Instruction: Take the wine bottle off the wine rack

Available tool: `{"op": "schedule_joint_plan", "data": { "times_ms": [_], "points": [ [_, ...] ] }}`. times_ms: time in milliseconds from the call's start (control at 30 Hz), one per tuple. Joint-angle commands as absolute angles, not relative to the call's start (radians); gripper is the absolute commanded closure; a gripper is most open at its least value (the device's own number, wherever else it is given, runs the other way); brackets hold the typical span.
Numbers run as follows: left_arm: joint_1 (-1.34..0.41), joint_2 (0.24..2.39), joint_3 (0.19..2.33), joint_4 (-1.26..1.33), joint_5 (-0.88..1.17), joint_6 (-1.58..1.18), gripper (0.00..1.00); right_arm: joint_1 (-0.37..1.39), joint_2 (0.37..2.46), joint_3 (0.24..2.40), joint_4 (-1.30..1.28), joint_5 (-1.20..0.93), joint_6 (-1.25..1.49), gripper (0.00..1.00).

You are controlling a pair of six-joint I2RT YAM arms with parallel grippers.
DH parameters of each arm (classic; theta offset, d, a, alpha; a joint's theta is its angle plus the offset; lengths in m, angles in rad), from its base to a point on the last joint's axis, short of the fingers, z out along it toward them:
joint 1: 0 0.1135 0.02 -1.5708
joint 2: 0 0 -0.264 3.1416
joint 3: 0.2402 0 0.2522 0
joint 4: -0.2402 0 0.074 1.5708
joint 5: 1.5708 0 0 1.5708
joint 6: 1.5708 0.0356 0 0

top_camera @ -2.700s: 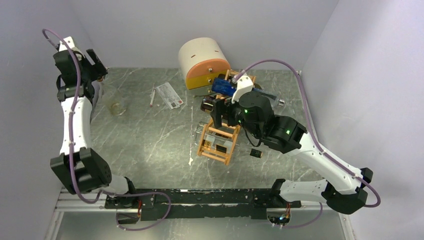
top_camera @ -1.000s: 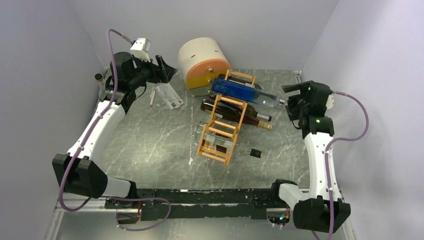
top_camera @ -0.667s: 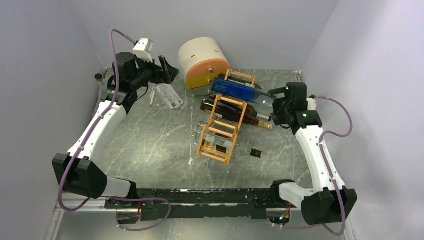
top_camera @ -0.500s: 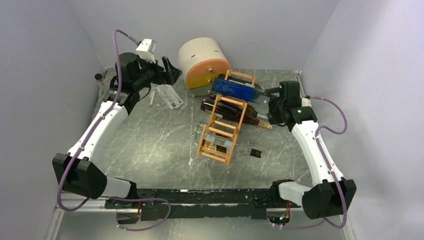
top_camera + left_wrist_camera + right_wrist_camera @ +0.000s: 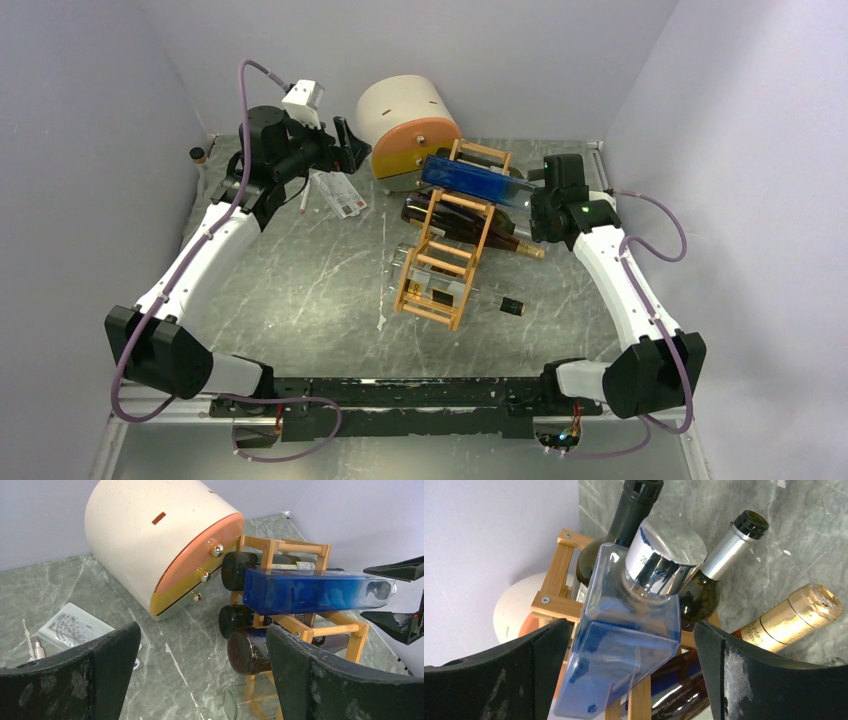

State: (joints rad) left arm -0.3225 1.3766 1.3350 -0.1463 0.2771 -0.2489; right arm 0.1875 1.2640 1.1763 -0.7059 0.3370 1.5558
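The tan wooden wine rack (image 5: 438,268) lies tilted on the table and holds several bottles. A blue square bottle (image 5: 476,180) with a silver cap (image 5: 661,555) rests across its top. Below it lie dark wine bottles (image 5: 462,222), one with a gold foil top (image 5: 791,617). My right gripper (image 5: 531,200) is open at the blue bottle's cap end. In the right wrist view the blue bottle (image 5: 624,645) sits between the spread fingers (image 5: 769,680) and touches neither. My left gripper (image 5: 355,150) is open and empty, left of the rack, facing the bottle bases (image 5: 247,650).
A round cream-and-orange drawer box (image 5: 405,125) stands just behind and left of the rack. A packet and a pen (image 5: 338,190) lie under the left arm. A small black item (image 5: 512,306) lies right of the rack. Walls close in on three sides.
The right arm swung out from over the rack to the blue bottle's cap. The left gripper moved right towards the drawer box. The left gripper opened wider.
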Motion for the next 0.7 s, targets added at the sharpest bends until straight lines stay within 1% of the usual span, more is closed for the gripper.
{"op": "schedule_joint_plan", "data": {
  "times_ms": [0,300,467,667],
  "points": [
    [-0.327,1.375,1.376,-0.144,0.268,-0.238,0.01,0.193,1.296,1.209,-0.708,0.397,1.618,0.0],
    [-0.326,1.381,1.372,-0.142,0.266,-0.238,0.01,0.195,1.334,1.195,-0.675,0.367,1.727,0.01],
    [-0.327,1.389,1.375,-0.146,0.271,-0.24,0.01,0.201,1.329,1.211,-0.679,0.376,1.79,0.08],
    [-0.326,1.388,1.379,-0.15,0.265,-0.237,0.01,0.207,1.323,1.172,-0.64,0.357,1.843,0.18]
  ]
}}
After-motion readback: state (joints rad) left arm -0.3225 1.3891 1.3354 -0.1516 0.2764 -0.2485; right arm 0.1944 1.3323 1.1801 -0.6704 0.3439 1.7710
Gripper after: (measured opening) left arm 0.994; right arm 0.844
